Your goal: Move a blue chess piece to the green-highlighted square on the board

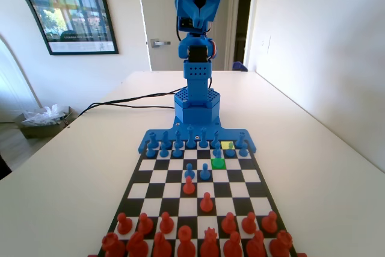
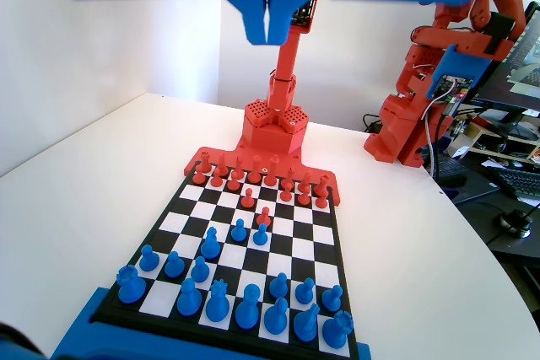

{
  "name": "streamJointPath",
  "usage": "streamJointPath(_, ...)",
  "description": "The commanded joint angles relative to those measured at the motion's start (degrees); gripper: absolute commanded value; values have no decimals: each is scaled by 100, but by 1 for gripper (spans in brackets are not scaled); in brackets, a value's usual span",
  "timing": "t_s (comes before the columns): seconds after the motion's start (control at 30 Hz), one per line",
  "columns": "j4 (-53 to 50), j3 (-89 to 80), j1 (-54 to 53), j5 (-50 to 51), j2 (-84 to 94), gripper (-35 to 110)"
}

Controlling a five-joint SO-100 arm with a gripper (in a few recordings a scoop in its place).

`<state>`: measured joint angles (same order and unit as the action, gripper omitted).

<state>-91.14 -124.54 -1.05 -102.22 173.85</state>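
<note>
The board (image 1: 137, 180) lies in front of the blue arm (image 1: 197, 82), which stands folded upright at the far end. The green-highlighted square (image 1: 218, 163) holds a blue piece, in the third row from the arm, right of centre. Blue chess pieces (image 1: 190, 144) fill the two rows nearest the arm. Among them a paler yellow-green square (image 1: 226, 144) is empty. Two more blue pieces (image 1: 205, 173) stand further out. In the wrist view my gripper (image 2: 268, 27) hangs high above the board (image 2: 171, 201), jaws shut together with nothing between them, far from the blue pieces (image 2: 247, 308) below.
Red pieces (image 1: 206, 201) fill the near rows in the fixed view, and two of them stand out in the middle by the advanced blue pair. A black cable (image 1: 129, 99) runs across the white table (image 1: 72, 167) to the arm's base. A desk with clutter (image 2: 506, 183) sits right of the table in the wrist view.
</note>
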Motion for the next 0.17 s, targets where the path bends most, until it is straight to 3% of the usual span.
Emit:
streamJointPath(0.0, 88, -9, -9, 0, 114, 2)
streamJointPath(0.13, 88, -9, -9, 0, 114, 2)
